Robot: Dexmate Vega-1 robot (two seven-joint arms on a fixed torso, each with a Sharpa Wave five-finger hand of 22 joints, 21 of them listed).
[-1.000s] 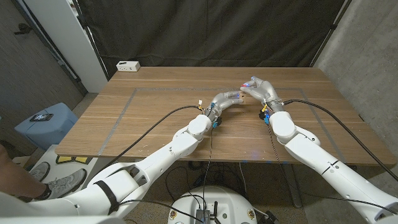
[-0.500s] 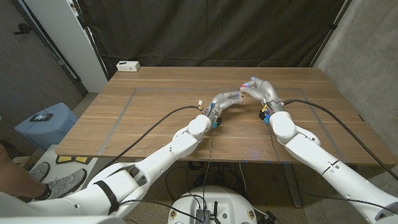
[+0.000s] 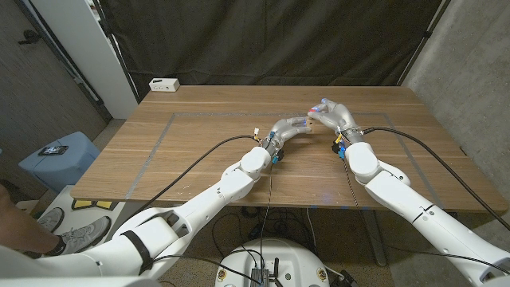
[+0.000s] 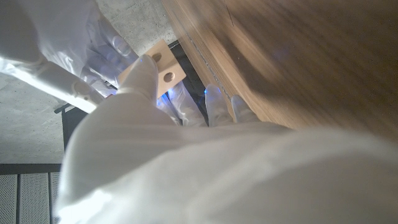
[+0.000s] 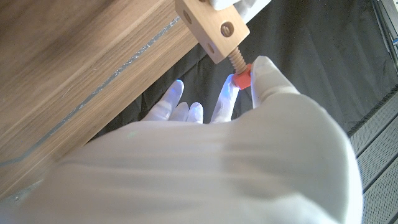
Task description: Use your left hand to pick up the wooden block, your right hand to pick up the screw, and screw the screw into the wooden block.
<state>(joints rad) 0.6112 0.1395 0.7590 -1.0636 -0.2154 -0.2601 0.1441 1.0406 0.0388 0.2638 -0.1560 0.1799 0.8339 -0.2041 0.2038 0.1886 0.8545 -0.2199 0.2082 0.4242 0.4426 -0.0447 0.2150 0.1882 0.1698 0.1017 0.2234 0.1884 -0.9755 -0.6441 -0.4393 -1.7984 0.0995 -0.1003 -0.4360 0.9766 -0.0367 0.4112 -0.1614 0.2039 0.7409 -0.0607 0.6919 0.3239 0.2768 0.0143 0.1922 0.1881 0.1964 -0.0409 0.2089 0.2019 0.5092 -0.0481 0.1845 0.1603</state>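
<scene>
My left hand [image 3: 290,127] holds the pale wooden block [image 4: 153,65] above the middle of the table; two round holes show on one face. In the right wrist view the wooden block [image 5: 211,28] has a wooden threaded screw [image 5: 239,70] with an orange head standing in one end. My right hand [image 3: 333,114] pinches that orange head between its fingertips [image 5: 264,70]. The two hands meet over the table's far middle, with the block [image 3: 309,121] between them.
A white power strip [image 3: 164,84] lies at the table's far left corner. A faint taped rectangle [image 3: 171,127] marks the tabletop. A blue stool [image 3: 56,156] stands left of the table, and a person's foot [image 3: 72,237] shows at the lower left.
My right hand has stayed still at the screw; the left hand and block stay in place.
</scene>
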